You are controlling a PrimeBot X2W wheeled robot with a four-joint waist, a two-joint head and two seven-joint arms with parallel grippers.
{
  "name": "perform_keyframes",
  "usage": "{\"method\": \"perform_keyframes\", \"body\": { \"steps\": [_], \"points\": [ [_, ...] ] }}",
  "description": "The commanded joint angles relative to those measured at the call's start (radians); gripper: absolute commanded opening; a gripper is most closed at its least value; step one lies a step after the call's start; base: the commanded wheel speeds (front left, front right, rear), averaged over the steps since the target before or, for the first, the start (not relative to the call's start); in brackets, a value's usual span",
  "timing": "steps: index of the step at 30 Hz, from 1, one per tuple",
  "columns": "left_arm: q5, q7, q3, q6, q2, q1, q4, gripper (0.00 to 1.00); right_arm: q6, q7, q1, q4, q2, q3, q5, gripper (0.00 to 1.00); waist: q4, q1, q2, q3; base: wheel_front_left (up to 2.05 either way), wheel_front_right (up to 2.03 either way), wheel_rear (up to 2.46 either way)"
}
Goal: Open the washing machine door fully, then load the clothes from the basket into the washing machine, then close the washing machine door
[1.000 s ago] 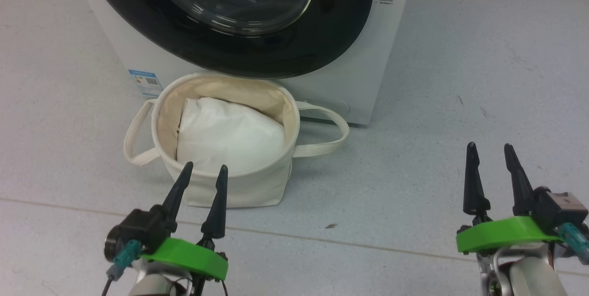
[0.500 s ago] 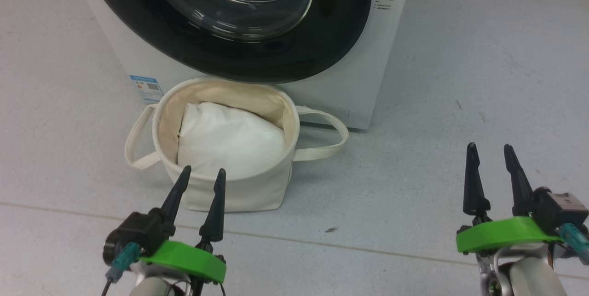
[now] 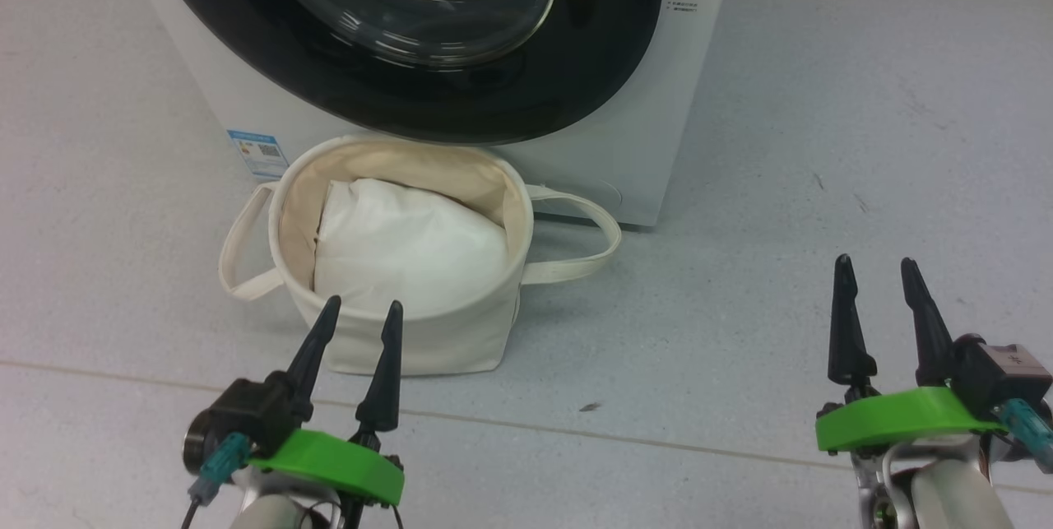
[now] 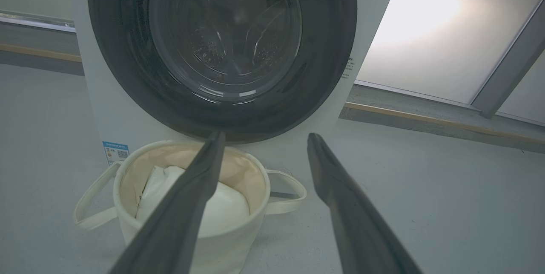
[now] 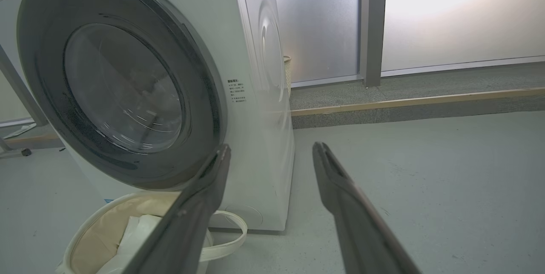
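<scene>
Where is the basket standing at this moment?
In the head view, the basket stands on the floor left of centre, close before the washing machine, below its door, just beyond the left tool.

The big white front-loading washing machine [image 5: 264,95] stands on the grey floor [image 5: 425,180], its round, black-rimmed glass door [image 5: 119,90] closed. Below it sits the small cream canvas basket [image 5: 106,223] with a plain white pad [image 5: 132,231] inside. The right gripper [image 5: 271,148] holds its two dark fingers apart, with nothing between them.
</scene>
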Motion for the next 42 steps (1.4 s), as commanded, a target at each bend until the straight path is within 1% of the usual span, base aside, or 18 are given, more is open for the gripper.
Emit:
{"method": "perform_keyframes", "body": {
  "steps": [1, 27, 28, 32, 35, 39, 42],
  "points": [
    [0.002, -0.012, 0.030, 0.001, 0.013, -0.019, -0.032, 1.00, 0.000, -0.005, -0.023, -0.027, -0.001, 0.022, 0.000, 1.00, -0.002, 0.0000, 0.0000, -0.003, 0.00, 0.00, 0.00],
    [-0.003, -0.012, 0.023, 0.006, 0.013, -0.011, -0.029, 1.00, 0.000, -0.005, -0.019, -0.018, -0.001, 0.025, -0.002, 1.00, -0.002, 0.0000, 0.0000, -0.014, 0.00, 0.00, 0.00],
    [-0.001, 0.000, -0.004, 0.001, 0.000, 0.007, 0.000, 0.00, 0.000, 0.000, 0.000, 0.011, 0.000, 0.001, 0.000, 0.00, -0.002, 0.0000, 0.0000, -0.014, 0.00, 0.00, 0.00],
    [-0.002, 0.003, -0.005, 0.000, -0.002, 0.030, 0.060, 0.00, 0.000, 0.001, 0.017, 0.075, 0.003, 0.005, 0.001, 0.00, -0.002, 0.0000, 0.0000, -0.014, 0.00, 0.00, 0.00],
    [-0.030, 0.012, 0.001, -0.001, -0.002, 0.035, 0.063, 0.00, 0.000, 0.007, 0.022, 0.078, 0.002, 0.006, 0.031, 0.00, -0.002, 0.0002, 0.0000, -0.016, 0.00, 0.00, 0.00],
    [-0.075, 0.023, 0.009, -0.004, -0.001, 0.038, 0.058, 0.00, 0.000, 0.017, 0.023, 0.077, 0.000, 0.005, 0.079, 0.00, -0.002, 0.0023, 0.0000, -0.021, 0.00, 0.00, 0.00],
    [-0.108, 0.031, 0.015, -0.006, -0.001, 0.040, 0.055, 0.00, 0.000, 0.025, 0.023, 0.078, -0.001, 0.005, 0.114, 0.00, -0.002, 0.0007, 0.0000, -0.022, 0.00, 0.00, 0.00]
  ]
}}
